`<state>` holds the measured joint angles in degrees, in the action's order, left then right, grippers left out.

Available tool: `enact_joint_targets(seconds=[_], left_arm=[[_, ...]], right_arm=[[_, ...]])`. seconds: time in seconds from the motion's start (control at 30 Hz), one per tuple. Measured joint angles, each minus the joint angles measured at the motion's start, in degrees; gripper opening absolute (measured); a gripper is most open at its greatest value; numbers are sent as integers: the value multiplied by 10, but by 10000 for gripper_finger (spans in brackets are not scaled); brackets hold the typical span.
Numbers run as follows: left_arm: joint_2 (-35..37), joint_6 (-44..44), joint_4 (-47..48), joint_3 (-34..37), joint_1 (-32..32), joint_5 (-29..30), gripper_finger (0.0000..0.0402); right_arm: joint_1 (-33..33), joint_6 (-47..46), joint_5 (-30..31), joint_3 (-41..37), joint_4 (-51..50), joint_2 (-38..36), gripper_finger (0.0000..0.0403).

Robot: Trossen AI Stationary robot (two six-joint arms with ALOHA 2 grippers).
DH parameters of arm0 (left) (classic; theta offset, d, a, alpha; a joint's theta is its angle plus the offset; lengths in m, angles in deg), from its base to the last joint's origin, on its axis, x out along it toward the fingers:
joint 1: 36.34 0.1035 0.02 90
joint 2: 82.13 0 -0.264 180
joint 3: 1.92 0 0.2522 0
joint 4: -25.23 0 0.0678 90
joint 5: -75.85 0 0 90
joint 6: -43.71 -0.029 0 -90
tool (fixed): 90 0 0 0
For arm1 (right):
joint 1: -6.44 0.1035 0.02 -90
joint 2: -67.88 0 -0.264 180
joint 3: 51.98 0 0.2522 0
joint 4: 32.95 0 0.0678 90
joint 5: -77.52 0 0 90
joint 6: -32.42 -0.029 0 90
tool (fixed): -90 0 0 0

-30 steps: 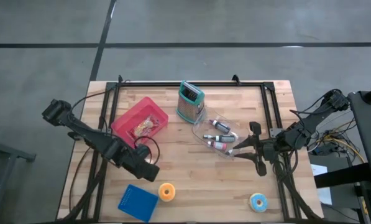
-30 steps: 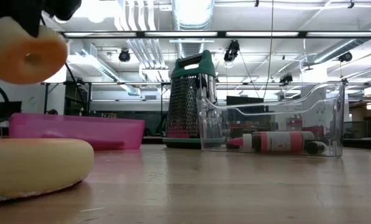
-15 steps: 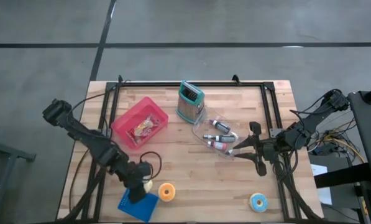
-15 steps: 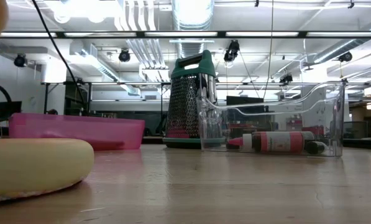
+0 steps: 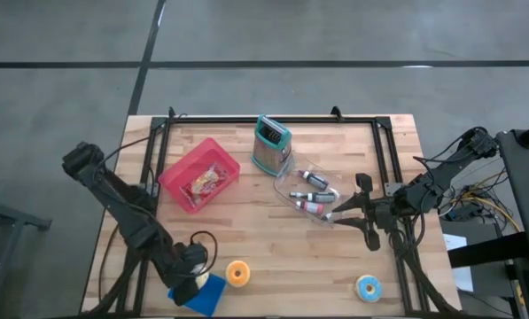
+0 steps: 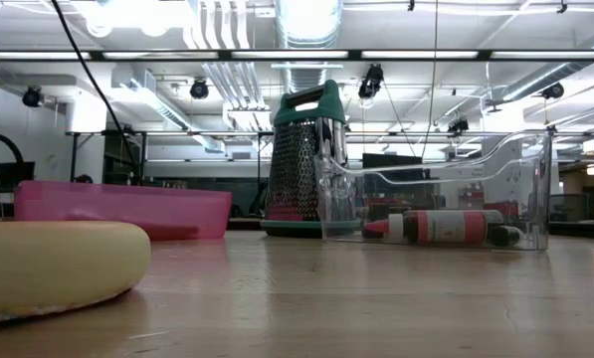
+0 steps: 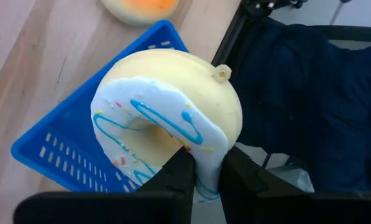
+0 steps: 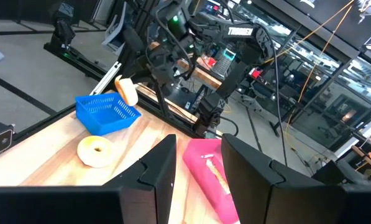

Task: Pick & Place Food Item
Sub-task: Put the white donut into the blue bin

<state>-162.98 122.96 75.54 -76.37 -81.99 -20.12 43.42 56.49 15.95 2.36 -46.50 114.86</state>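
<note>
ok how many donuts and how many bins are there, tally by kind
donuts: 3, one held in the left gripper over the blue basket, an orange one, a blue-iced one
bins: 3, blue basket, pink bin, clear bin
total: 6

Grey concrete floor (image 5: 335,35) on every side of the wooden table (image 5: 273,257), crossed by dark seams well beyond the right claw (image 5: 333,215). High above claw level, long strip lights (image 6: 306,55) and pale ducts (image 6: 217,80) under an open ceiling. Far ahead of the right claw, glass partitions (image 8: 334,81), hanging orange cables (image 8: 325,28), and another wooden bench (image 8: 201,73) among dark stands.
</note>
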Motion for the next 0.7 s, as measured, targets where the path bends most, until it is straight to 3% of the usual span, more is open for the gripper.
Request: enact_joint_targets(seconds=[0.37, 0.7], left_arm=[[-58, 7, -26, 0, -14, 11, 60], [-102, -7, -79, 0, -19, -31, 60]], right_arm=[[0, 0, 0, 0, 0, 0, 123], [0, 0, 0, 0, 0, 0, 123]])
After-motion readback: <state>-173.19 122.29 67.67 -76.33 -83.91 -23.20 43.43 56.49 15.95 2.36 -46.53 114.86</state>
